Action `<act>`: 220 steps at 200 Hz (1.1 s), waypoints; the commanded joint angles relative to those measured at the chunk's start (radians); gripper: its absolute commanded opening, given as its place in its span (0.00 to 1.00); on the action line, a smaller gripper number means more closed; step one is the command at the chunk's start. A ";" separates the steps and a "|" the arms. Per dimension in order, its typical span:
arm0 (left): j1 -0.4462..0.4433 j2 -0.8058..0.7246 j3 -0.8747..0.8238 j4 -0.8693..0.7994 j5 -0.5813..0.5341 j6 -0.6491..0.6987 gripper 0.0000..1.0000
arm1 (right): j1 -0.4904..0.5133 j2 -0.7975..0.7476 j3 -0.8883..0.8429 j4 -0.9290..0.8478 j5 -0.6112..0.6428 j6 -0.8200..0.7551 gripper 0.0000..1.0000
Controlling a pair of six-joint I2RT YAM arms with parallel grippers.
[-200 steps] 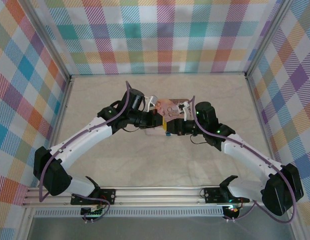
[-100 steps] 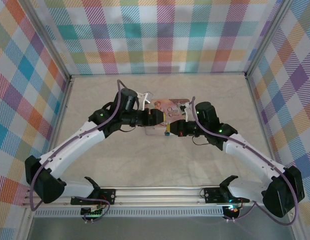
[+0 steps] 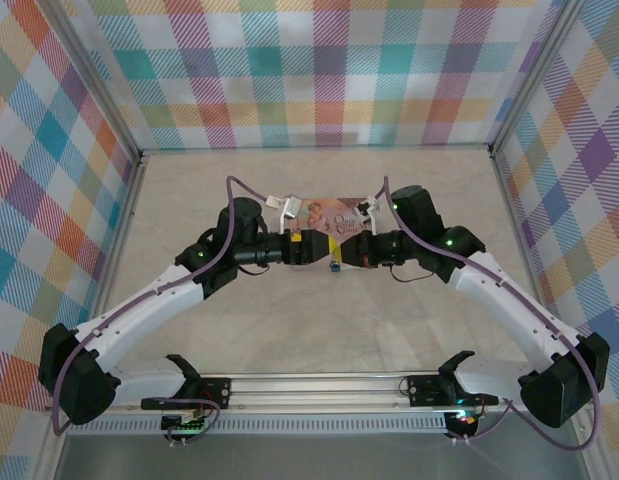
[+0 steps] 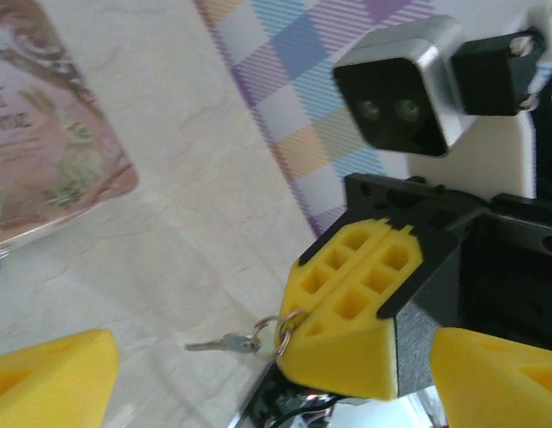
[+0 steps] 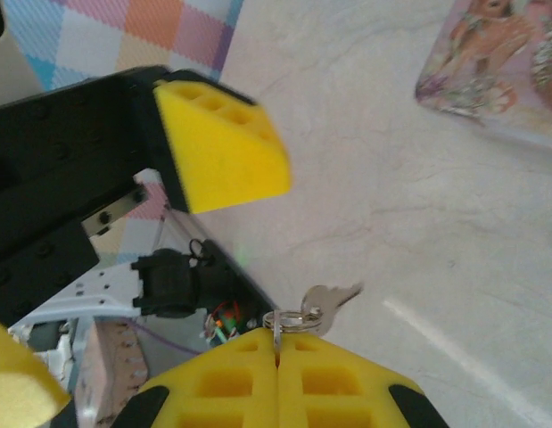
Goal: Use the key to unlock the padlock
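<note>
Shows at left the black, yellow-padded left end effector (image 3: 314, 245) spread wide, meeting its twin tip to tip above the beige marbled desk (image 3: 289, 330). Sets a small bluish-dark padlock (image 3: 333, 266) just on the near side of those tips, and a pink illustrated rectangular tin (image 3: 341, 212) just behind them. Has at right the right end effector (image 5: 277, 357) pressed together on the wire ring (image 4: 289, 323) of a thin grey metal key (image 4: 218, 341), which juts sideways from the pads.

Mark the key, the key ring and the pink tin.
key (image 4: 220, 341): left wrist view, on its blade.
key ring (image 5: 293, 315): right wrist view, on the wire loop.
pink tin (image 4: 53, 125): left wrist view, on its printed lid.
</note>
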 commanded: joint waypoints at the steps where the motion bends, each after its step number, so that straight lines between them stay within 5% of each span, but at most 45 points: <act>1: 0.008 -0.041 -0.043 0.267 0.125 -0.055 0.93 | -0.003 -0.011 0.037 -0.018 -0.129 -0.016 0.05; 53: 0.006 -0.054 -0.084 0.470 0.259 -0.133 0.92 | -0.006 -0.027 0.031 0.138 -0.266 0.060 0.05; 127: -0.010 -0.074 -0.094 0.493 0.316 -0.143 0.64 | -0.047 -0.046 0.041 0.281 -0.321 0.156 0.05; 155: -0.012 -0.080 -0.102 0.493 0.316 -0.142 0.61 | -0.064 -0.052 0.051 0.307 -0.340 0.179 0.05; 163: -0.014 -0.080 -0.103 0.491 0.314 -0.142 0.63 | -0.065 -0.053 0.053 0.314 -0.344 0.184 0.05; 180: -0.015 -0.080 -0.098 0.463 0.301 -0.126 0.84 | -0.065 -0.047 0.052 0.339 -0.369 0.203 0.06; 220: -0.015 -0.070 -0.098 0.454 0.283 -0.114 0.92 | -0.065 -0.052 0.043 0.361 -0.385 0.219 0.06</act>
